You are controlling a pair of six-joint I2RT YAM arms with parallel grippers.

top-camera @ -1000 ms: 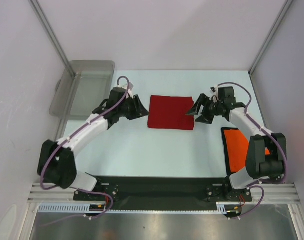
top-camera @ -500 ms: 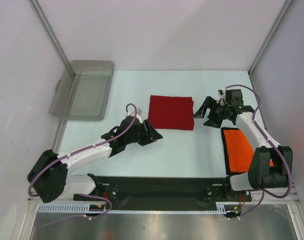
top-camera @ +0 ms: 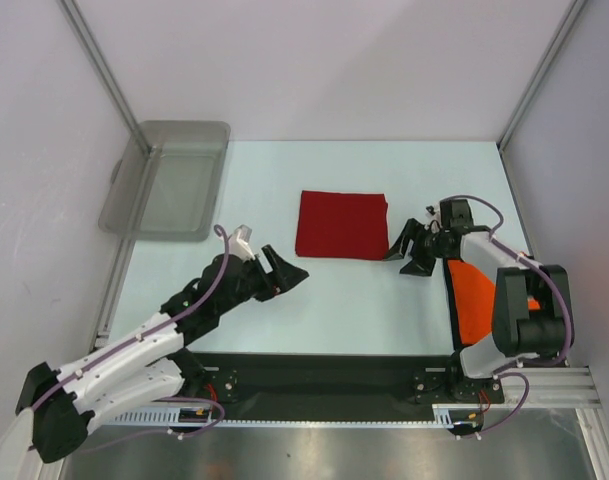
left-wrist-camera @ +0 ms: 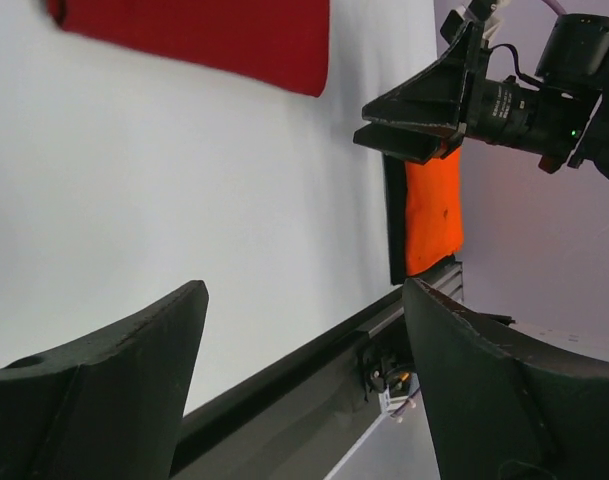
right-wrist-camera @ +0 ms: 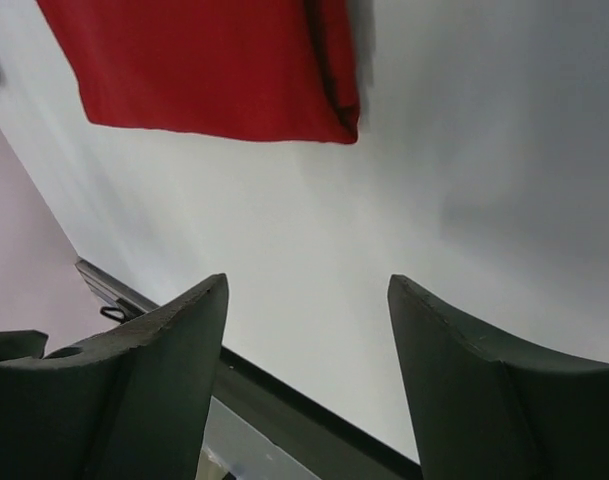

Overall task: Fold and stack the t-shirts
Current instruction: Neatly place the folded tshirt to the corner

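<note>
The dark red t-shirt [top-camera: 342, 225] lies folded into a flat rectangle at the table's middle; it also shows in the left wrist view [left-wrist-camera: 204, 35] and the right wrist view [right-wrist-camera: 214, 70]. The bright orange t-shirt [top-camera: 477, 300] lies folded at the right edge, partly under the right arm, and appears again as the orange t-shirt [left-wrist-camera: 432, 215]. My left gripper [top-camera: 289, 272] [left-wrist-camera: 304, 290] is open and empty, near and left of the red shirt. My right gripper [top-camera: 404, 254] [right-wrist-camera: 306, 281] is open and empty, between the two shirts, touching neither.
A translucent grey tub [top-camera: 169, 180] sits at the far left, hanging over the table's edge. White walls and metal posts enclose the table. The black rail [top-camera: 314, 375] with the arm bases runs along the near edge.
My left arm has drawn back from the red shirt's left side toward the near left, its jaws opening wider. My right gripper has slid nearer, to the red shirt's near right corner.
</note>
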